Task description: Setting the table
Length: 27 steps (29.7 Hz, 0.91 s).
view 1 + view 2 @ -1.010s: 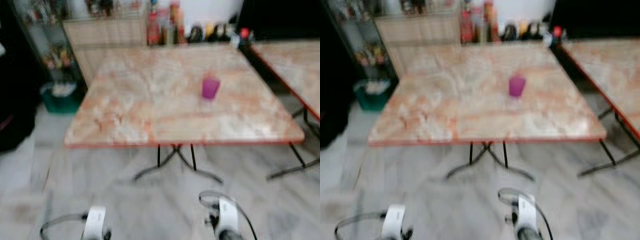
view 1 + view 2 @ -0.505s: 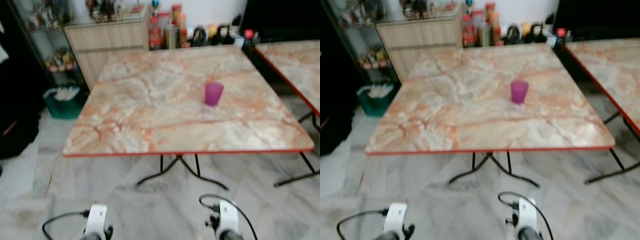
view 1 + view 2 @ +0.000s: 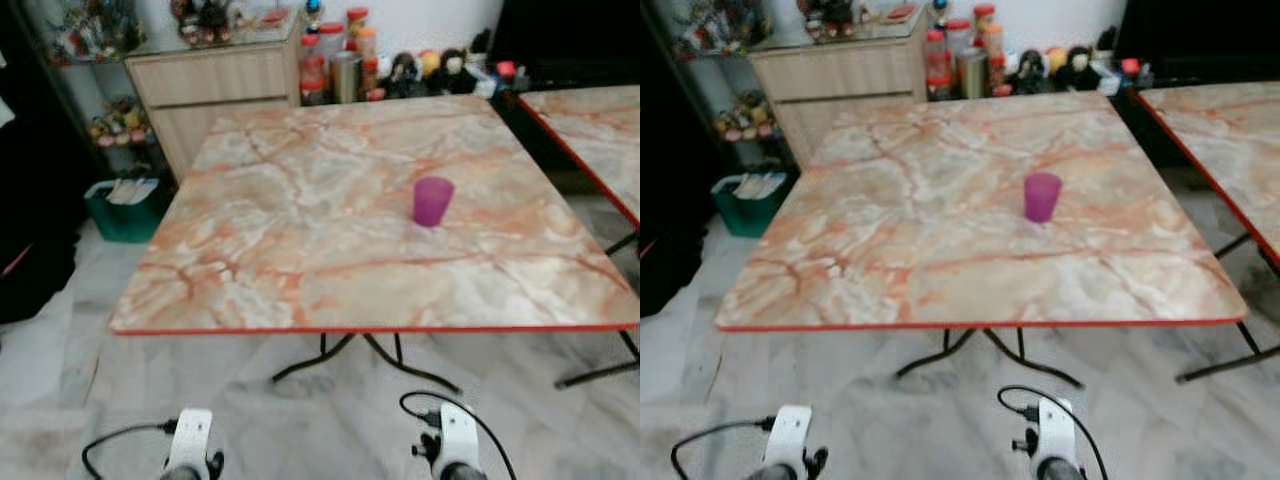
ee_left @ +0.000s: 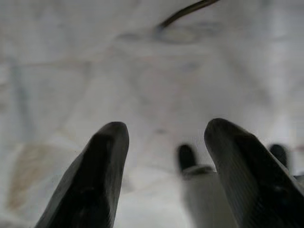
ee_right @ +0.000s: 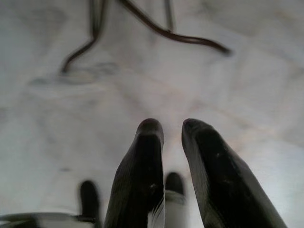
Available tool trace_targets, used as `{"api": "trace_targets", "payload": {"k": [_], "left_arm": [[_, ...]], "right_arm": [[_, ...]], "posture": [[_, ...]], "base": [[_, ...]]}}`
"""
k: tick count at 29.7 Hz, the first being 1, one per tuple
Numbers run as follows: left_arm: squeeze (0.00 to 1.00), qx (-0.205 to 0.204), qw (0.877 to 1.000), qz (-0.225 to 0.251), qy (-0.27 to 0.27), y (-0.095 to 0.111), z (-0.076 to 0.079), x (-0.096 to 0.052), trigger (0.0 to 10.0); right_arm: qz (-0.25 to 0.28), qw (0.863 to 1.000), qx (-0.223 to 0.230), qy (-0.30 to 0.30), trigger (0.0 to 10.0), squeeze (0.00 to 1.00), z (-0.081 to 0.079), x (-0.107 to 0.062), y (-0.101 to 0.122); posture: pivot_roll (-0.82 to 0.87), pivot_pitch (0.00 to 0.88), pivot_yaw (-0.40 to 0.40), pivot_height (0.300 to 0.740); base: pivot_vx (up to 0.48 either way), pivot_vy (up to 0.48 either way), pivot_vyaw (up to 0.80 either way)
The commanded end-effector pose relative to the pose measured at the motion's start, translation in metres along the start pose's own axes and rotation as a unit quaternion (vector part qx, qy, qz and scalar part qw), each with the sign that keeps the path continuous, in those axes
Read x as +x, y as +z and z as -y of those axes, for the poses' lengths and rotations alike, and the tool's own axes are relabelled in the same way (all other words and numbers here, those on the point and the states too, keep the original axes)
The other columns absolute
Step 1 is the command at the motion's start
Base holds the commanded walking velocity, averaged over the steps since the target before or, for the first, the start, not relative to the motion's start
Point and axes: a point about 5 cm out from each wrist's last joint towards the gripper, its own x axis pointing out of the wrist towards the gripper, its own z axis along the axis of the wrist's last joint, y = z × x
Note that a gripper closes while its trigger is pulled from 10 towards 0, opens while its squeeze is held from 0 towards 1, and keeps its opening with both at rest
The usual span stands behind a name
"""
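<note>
A purple cup (image 3: 433,201) stands upright, right of centre, on a marble-patterned table (image 3: 280,260) with a red edge. Both arms hang low in front of the table, over the grey floor; their wrists (image 3: 190,445) (image 3: 455,448) show at the bottom of the eye views. In the left wrist view my left gripper (image 4: 164,130) is open, its fingers wide apart above the floor with nothing between them. In the right wrist view my right gripper (image 5: 172,126) has its fingers close together and holds nothing.
A second marble table (image 3: 590,120) stands at the right. Behind are a wooden cabinet (image 3: 215,85), bottles and jars (image 3: 340,60), and a green bin (image 3: 125,205) at the left. Black metal table legs (image 3: 365,355) spread over the floor under the table.
The view has steadied and sharpened, and the table now looks nearer and lower in frame: the camera moved. The cup has kept its place on the table. Both arms still hang.
</note>
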Motion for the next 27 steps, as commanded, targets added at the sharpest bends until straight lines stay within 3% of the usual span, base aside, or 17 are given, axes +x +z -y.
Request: {"api": "trace_targets", "payload": {"k": [1, 11, 15, 20, 27], "left_arm": [[0.00, -0.003, 1.000, -0.008, 0.017, -0.005, -0.013, -0.002, 10.0], [0.00, -0.004, 1.000, -0.010, 0.016, -0.008, -0.011, -0.003, 10.0], [0.00, -0.004, 1.000, -0.011, 0.015, -0.009, -0.010, -0.003, 10.0], [0.00, -0.002, 1.000, -0.012, 0.012, -0.011, -0.009, -0.003, 10.0], [0.00, 0.004, 1.000, -0.013, 0.010, -0.012, -0.009, -0.004, 10.0]], "right_arm": [[0.017, 1.000, 0.000, 0.015, 10.0, 0.00, -0.009, 0.002, 0.007], [0.112, 0.989, -0.081, 0.051, 10.0, 0.00, -0.004, -0.005, 0.019], [0.146, 0.984, -0.089, 0.055, 10.0, 0.00, 0.000, -0.009, 0.022], [0.212, 0.969, -0.116, 0.059, 10.0, 0.00, 0.003, -0.019, 0.029], [0.303, 0.941, -0.131, 0.081, 10.0, 0.00, -0.008, -0.039, 0.050]], "posture": [[-0.01, 0.000, 0.042, 0.740], [-0.02, 0.000, 0.037, 0.740], [-0.02, 0.000, 0.036, 0.740], [-0.04, 0.000, 0.035, 0.740], [-0.05, 0.000, 0.033, 0.740]], "base": [[0.000, 0.000, 0.00], [0.000, 0.000, 0.00], [0.000, 0.000, 0.00], [0.000, 0.000, 0.00], [0.000, 0.000, 0.00]]}}
